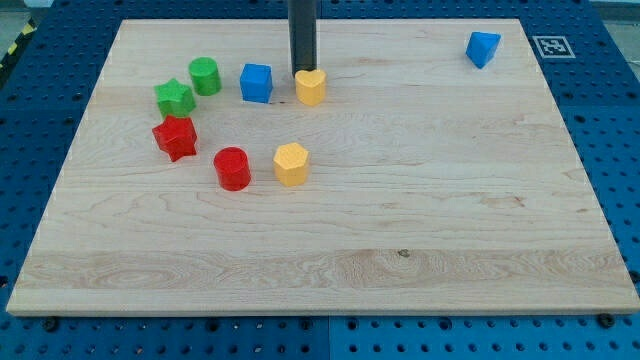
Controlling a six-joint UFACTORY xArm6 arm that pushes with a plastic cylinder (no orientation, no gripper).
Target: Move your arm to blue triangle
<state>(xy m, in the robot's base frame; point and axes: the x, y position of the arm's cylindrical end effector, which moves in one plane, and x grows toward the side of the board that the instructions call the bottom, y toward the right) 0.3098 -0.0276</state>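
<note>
The blue triangle (483,48) lies near the board's top right corner. My tip (302,71) stands far to its left, at the view's top centre, touching the top left edge of the yellow heart block (312,87). The blue cube (256,82) is just left of my tip. The rod comes straight down from the view's top edge.
A green cylinder (205,76), a green star (175,98), a red star (175,137), a red cylinder (232,168) and a yellow hexagon (291,164) form a loose ring on the wooden board's (400,220) left half. A marker tag (551,45) sits beyond the top right corner.
</note>
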